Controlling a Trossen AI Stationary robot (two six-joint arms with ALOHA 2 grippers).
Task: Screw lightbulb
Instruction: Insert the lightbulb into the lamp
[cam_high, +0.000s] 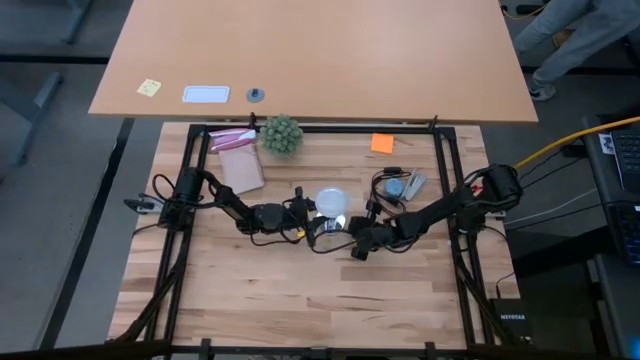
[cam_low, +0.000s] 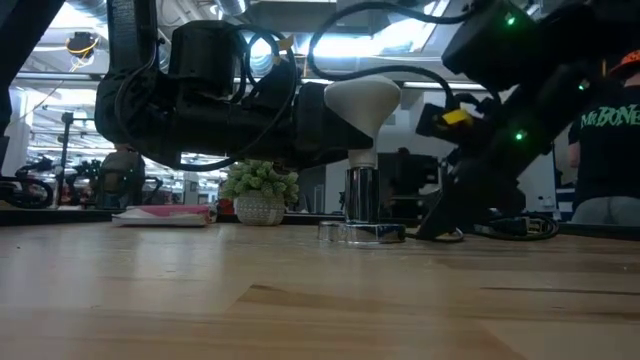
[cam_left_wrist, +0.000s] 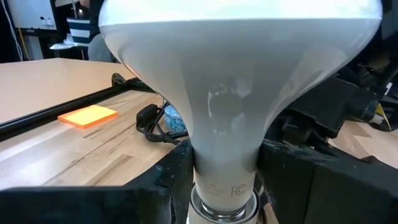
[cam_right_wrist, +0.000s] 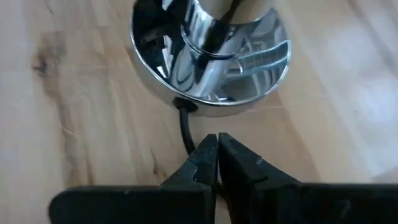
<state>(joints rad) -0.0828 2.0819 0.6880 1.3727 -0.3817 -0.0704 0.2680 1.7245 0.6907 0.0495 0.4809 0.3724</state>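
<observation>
The white frosted lightbulb (cam_low: 362, 100) stands upright, dome up, with its narrow base in the chrome socket (cam_low: 360, 195). The socket rises from a round silvery disc (cam_right_wrist: 211, 56) on the table. My left gripper (cam_left_wrist: 225, 177) reaches in level from the table's left and is shut on the bulb. My right gripper (cam_right_wrist: 216, 146) is shut and slants down from the table's right. Its tips are just near of the disc, over the black cord (cam_right_wrist: 185, 127) that leaves the disc's rim. From above, the bulb (cam_high: 330, 202) shows between the two arms. My left gripper pinches the bulb's narrow neck (cam_left_wrist: 225, 155), just above the screw base, between its two fingers (cam_left_wrist: 174, 174). The fingers come level from the table's left. The bulb stays upright with its base in the socket. My right gripper has its shut tips close to the cord; I cannot tell whether they touch it.
At the back stand a small green plant (cam_high: 281, 133), a pink packet (cam_high: 232, 140) and a brown card (cam_high: 242, 172). An orange note (cam_high: 381, 143) and a light-blue object with cables (cam_high: 398, 185) lie at the back right. Black frame rails (cam_high: 195, 160) border the wooden table.
</observation>
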